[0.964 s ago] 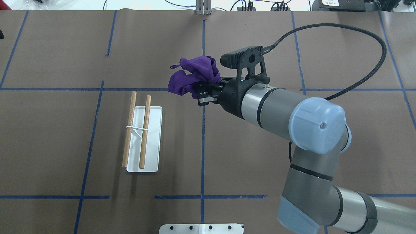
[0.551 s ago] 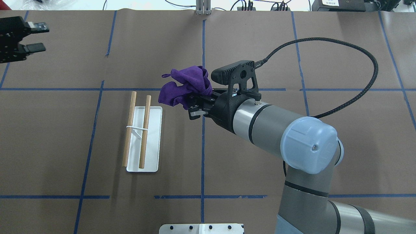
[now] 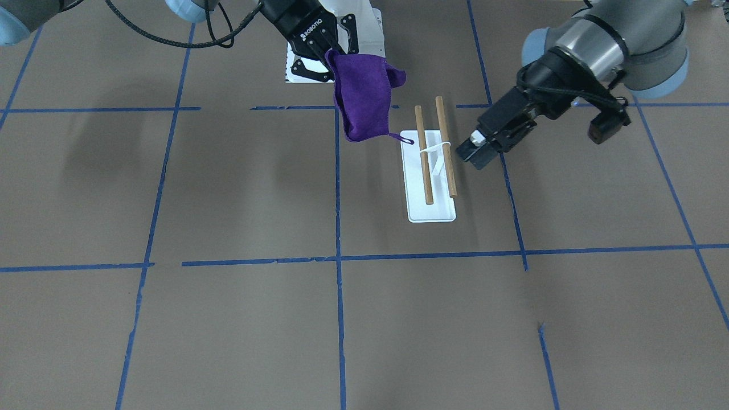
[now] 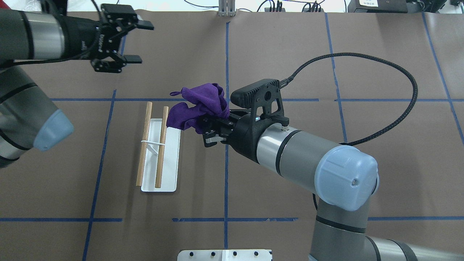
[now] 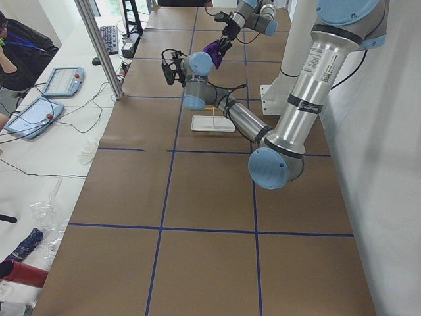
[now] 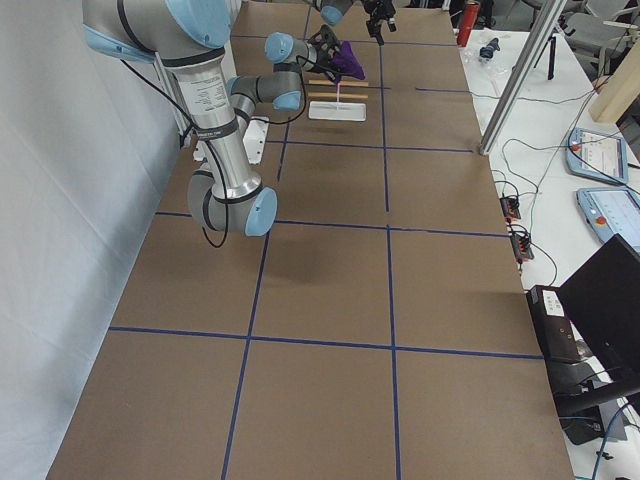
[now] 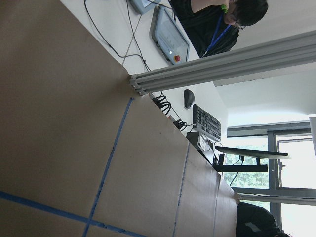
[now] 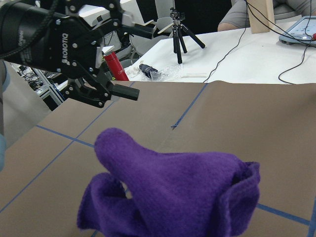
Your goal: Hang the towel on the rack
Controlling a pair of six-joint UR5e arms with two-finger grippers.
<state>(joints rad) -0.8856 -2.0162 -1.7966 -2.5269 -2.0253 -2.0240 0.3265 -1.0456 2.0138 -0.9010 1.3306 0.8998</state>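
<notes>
The purple towel [image 4: 198, 108] is off the worktop [image 4: 290, 54], pinched at one bunched edge by the right fingers [image 4: 212, 138], which are pressed together on the cloth. In the front view it hangs down from them in a loose fold, its small loop at the bottom close to a corner of the rack [image 4: 170, 159]. The cloth looks just clear of the two wooden rods [image 4: 162, 145], beside their end rather than over them. The left fingers [image 4: 133, 58] are spread wide and hold nothing, raised on the other side of the rack from the towel. The step in hand appears to be bringing the empty left fingers to the towel to take hold of it; when draping it, height matters most: the hanging fold should pass above the nearer rod, not into its side, because the stand looks light and a snagged hem could push or tip it. The towel is best carried square across the rods' length and near their middle, by the white support, then lowered until cloth falls on both sides of a rod before the pinch lets go, or it will likely slide off the heavier side. Since the cloth is crumpled, the empty left fingers could take the free lower corner to spread it first
</notes>
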